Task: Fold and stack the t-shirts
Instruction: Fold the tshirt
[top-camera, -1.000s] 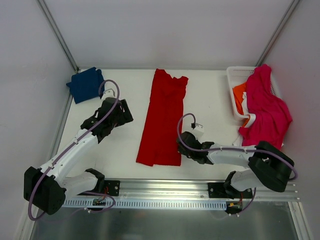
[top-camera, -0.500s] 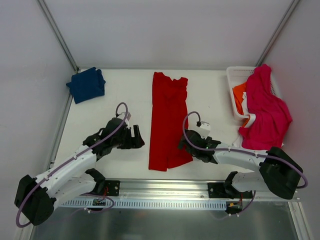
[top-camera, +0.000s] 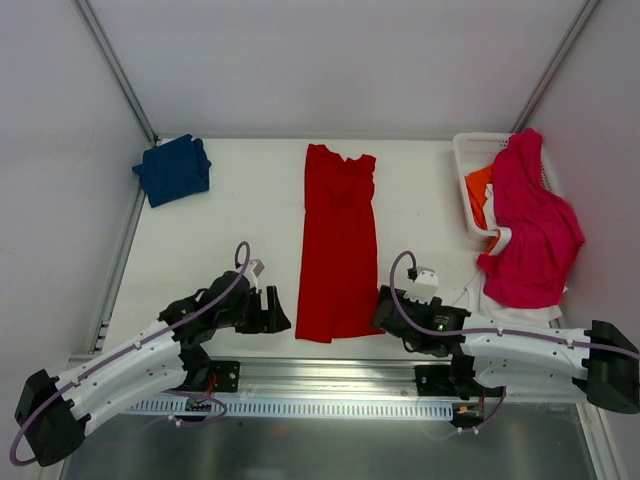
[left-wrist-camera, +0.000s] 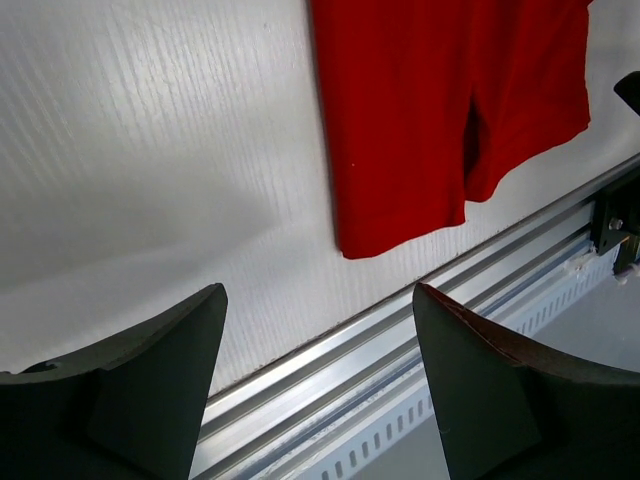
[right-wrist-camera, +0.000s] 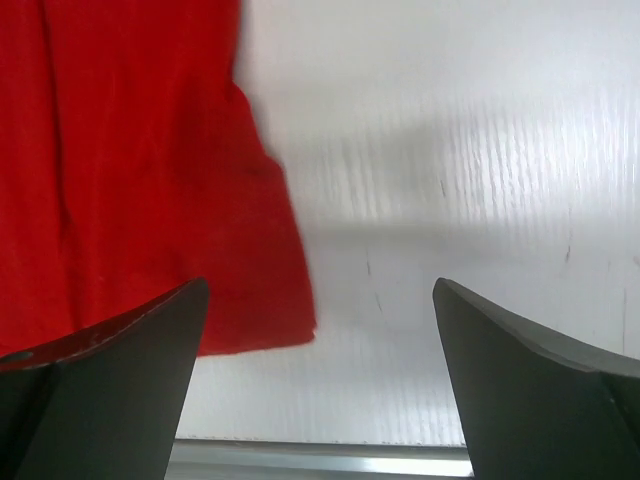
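Note:
A bright red t-shirt (top-camera: 338, 245) lies as a long narrow strip down the middle of the table, collar at the far end. Its near hem shows in the left wrist view (left-wrist-camera: 430, 110) and the right wrist view (right-wrist-camera: 130, 170). My left gripper (top-camera: 280, 312) (left-wrist-camera: 318, 290) is open just left of the hem's near corner, with nothing in it. My right gripper (top-camera: 385, 310) (right-wrist-camera: 320, 283) is open just right of the hem, also with nothing between its fingers. A folded navy t-shirt (top-camera: 172, 170) sits at the back left. A magenta t-shirt (top-camera: 530, 220) hangs over a basket.
The white basket (top-camera: 465, 150) at the back right holds an orange t-shirt (top-camera: 480, 190). A metal rail (top-camera: 330, 375) (left-wrist-camera: 450, 300) runs along the table's near edge, close under both grippers. Grey walls close in the left, back and right sides.
My right gripper has opened and let go of the red shirt. Both arms have drawn back to the near edge, the left one sweeping in from the left. The shirt's near end shifted right.

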